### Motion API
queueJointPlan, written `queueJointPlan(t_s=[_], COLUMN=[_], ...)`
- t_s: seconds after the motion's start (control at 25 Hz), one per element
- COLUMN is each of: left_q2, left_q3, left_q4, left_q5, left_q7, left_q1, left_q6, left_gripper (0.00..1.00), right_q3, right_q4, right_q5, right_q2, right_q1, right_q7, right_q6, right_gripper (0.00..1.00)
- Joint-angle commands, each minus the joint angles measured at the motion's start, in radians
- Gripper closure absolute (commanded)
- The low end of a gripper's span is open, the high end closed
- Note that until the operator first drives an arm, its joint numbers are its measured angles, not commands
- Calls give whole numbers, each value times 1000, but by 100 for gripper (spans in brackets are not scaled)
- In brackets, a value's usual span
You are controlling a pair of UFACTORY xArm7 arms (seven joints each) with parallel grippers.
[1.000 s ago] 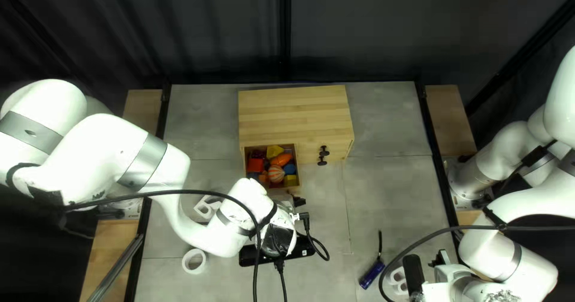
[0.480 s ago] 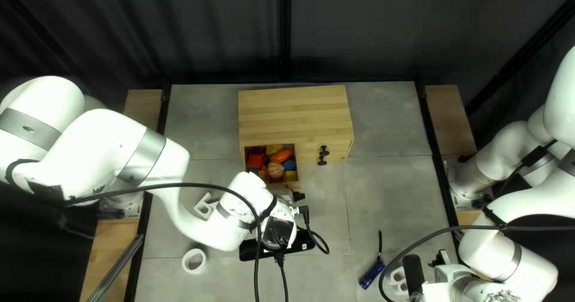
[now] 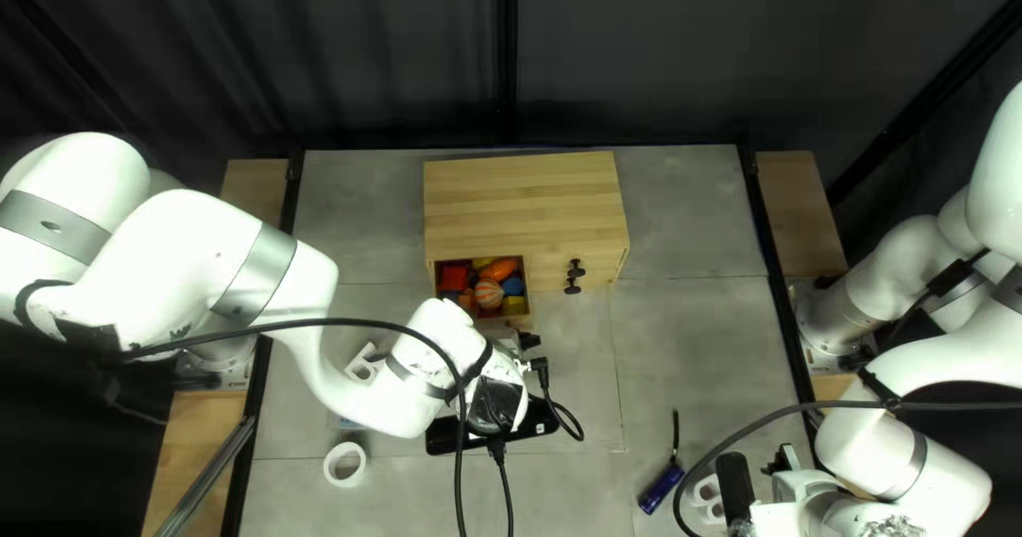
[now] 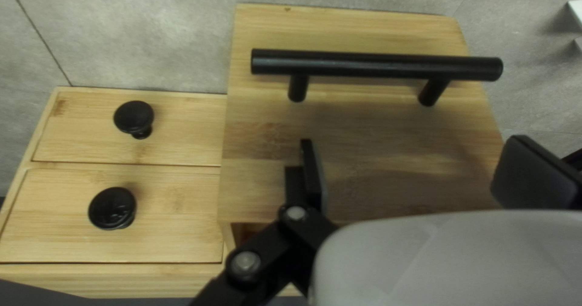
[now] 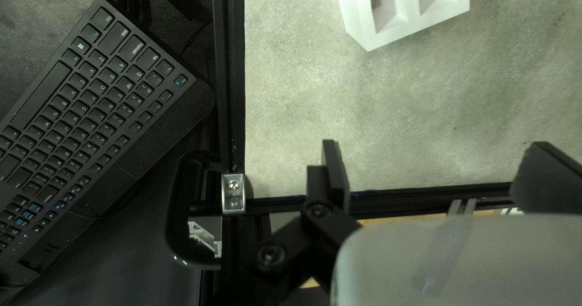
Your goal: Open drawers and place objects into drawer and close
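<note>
At the centre of the top left view my left gripper is beside the partly open drawer of the wooden cabinet; its fingertips are hidden. The drawer holds a red block, a striped ball and several other toys. In the left wrist view my left gripper stands open over the drawer front, with a black bar handle ahead; contact cannot be told. My right gripper, low at the right, is also open in the right wrist view, with nothing between its fingers.
Two shut small drawers with black knobs sit beside the open one. A white tape ring, white holed blocks and a blue tool lie on the table. A keyboard lies beyond the table edge.
The drawer has slid inward toward the cabinet with its toys. My left arm's end has moved the same way, toward the table's far edge. The right arm has stayed still.
</note>
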Motion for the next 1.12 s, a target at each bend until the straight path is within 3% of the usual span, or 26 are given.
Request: queueJointPlan(t_s=[0.04, 1.12], left_q2=[5, -25], left_q3=[1, 34], left_q4=[1, -46], left_q5=[7, 40], left_q7=[-3, 6], left_q1=[-2, 29], left_q6=[3, -20], left_gripper=[0, 0], right_q3=[0, 0], right_q4=[0, 0], right_q5=[0, 0], right_q2=[0, 0], right_q1=[0, 0], right_q7=[0, 0], right_q6=[0, 0], right_gripper=[0, 0])
